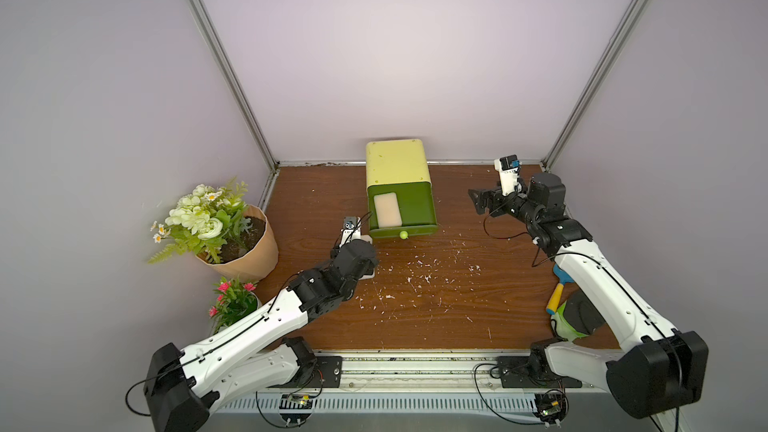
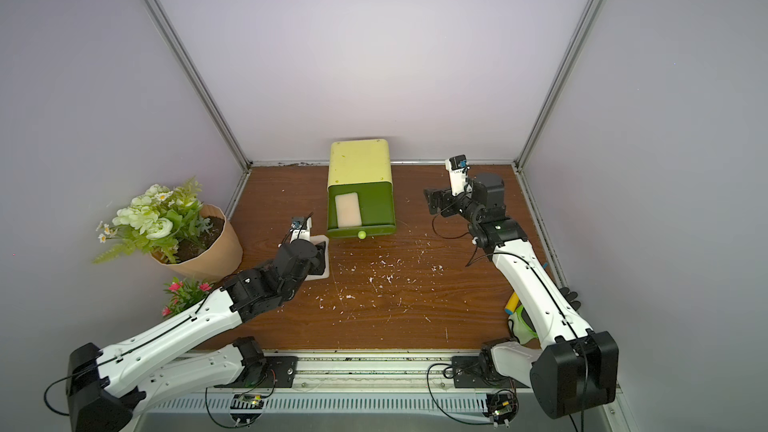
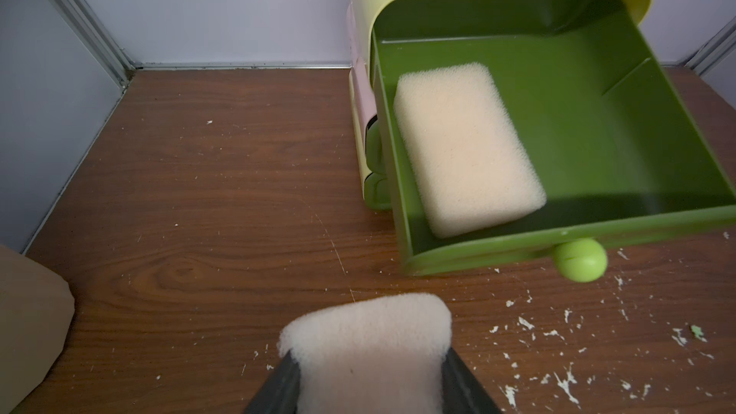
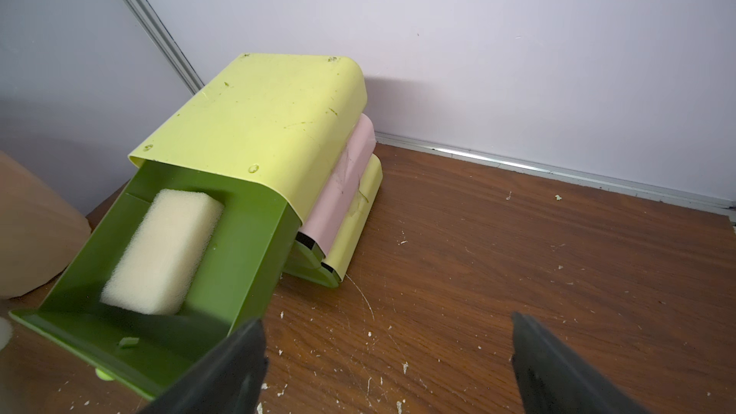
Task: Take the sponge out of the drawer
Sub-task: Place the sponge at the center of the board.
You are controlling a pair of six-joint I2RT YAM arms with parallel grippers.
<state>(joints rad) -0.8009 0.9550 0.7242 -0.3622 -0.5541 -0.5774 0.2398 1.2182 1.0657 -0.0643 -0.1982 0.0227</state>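
Observation:
A pale cream sponge (image 3: 366, 336) sits pinched between the dark fingers of my left gripper (image 3: 368, 356), well above the table in front of the drawer's left corner. In a top view it shows as a white edge (image 2: 327, 251) under the left wrist. The green drawer (image 1: 415, 211) is pulled out of the yellow-topped cabinet (image 1: 397, 164), its round knob (image 3: 579, 260) facing forward. A second cream sponge (image 1: 387, 209) (image 4: 163, 256) lies flat along the drawer's left side. My right gripper (image 1: 478, 201) (image 4: 388, 328) stands open and empty to the right of the cabinet.
A tan pot of white flowers (image 1: 232, 238) and a small pink-flowered plant (image 1: 232, 301) stand at the left. A blue and yellow tool (image 1: 557, 292) and a green object (image 1: 567, 324) lie under the right arm. White crumbs (image 1: 419, 276) are scattered mid-table.

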